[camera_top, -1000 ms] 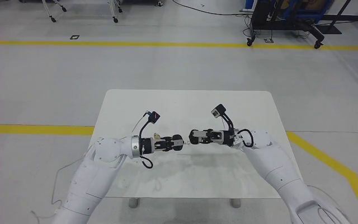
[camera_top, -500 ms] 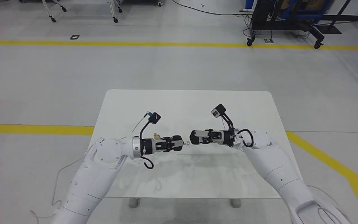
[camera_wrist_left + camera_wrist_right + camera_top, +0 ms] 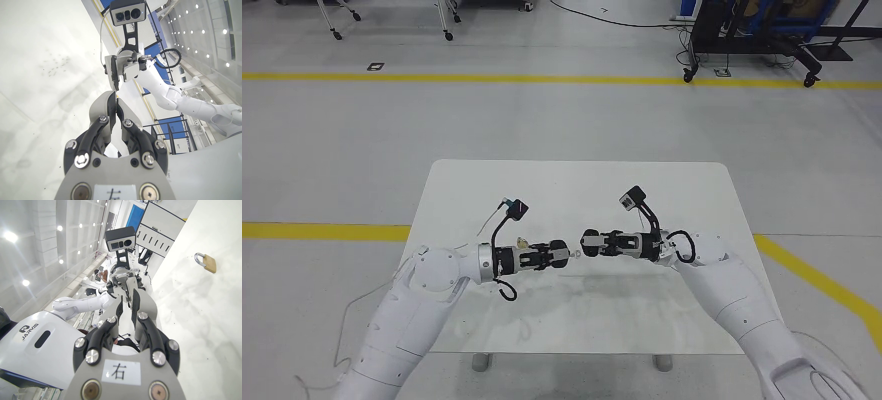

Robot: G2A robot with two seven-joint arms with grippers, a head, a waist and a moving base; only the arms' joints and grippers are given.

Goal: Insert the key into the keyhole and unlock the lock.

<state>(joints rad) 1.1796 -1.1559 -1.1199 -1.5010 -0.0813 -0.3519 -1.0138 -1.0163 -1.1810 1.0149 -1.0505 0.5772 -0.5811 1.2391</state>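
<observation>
My left gripper (image 3: 115, 97) is shut on the key (image 3: 115, 94), a thin metal sliver poking out past its fingertips. It hangs above the table's middle (image 3: 563, 252). My right gripper (image 3: 127, 303) faces it tip to tip (image 3: 586, 243) and is open with a narrow gap. The key's end sits at the tip of one of its pads (image 3: 114, 75). The brass padlock (image 3: 207, 262) with its steel shackle lies flat on the table, beside the left forearm (image 3: 523, 243), untouched by either gripper.
The white table (image 3: 662, 190) has its near edge just under both forearms. Yellow floor lines and wheeled racks lie beyond the far edge.
</observation>
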